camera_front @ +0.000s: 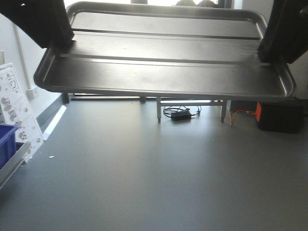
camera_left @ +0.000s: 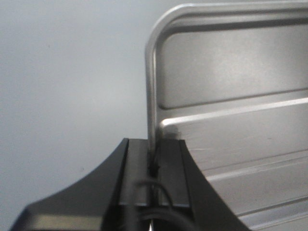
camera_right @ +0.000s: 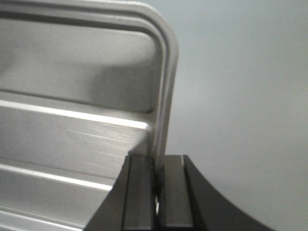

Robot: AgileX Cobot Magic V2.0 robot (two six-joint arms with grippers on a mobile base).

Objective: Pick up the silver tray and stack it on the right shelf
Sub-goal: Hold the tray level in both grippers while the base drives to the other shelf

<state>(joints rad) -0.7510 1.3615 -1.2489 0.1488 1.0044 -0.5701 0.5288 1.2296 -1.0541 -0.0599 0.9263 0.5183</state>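
Note:
The silver tray (camera_front: 163,62) hangs in the air across the top of the front view, open side toward the camera, its two long ridges running left to right. My left gripper (camera_front: 65,41) is shut on the tray's left rim. In the left wrist view the left gripper (camera_left: 154,149) pinches the rim's thin edge, with the silver tray (camera_left: 231,96) stretching to the right. My right gripper (camera_front: 269,48) is shut on the right rim. The right gripper (camera_right: 158,163) clamps the rim in its wrist view, with the silver tray (camera_right: 77,72) on the left. The right shelf is out of view.
Grey floor (camera_front: 154,178) lies below the tray. At the left edge are a blue bin (camera_front: 7,142), a white panel (camera_front: 17,110) and a metal rail (camera_front: 12,166). Farther back stand thin metal legs (camera_front: 159,110), a power adapter with cables (camera_front: 180,114) and a black box (camera_front: 280,117).

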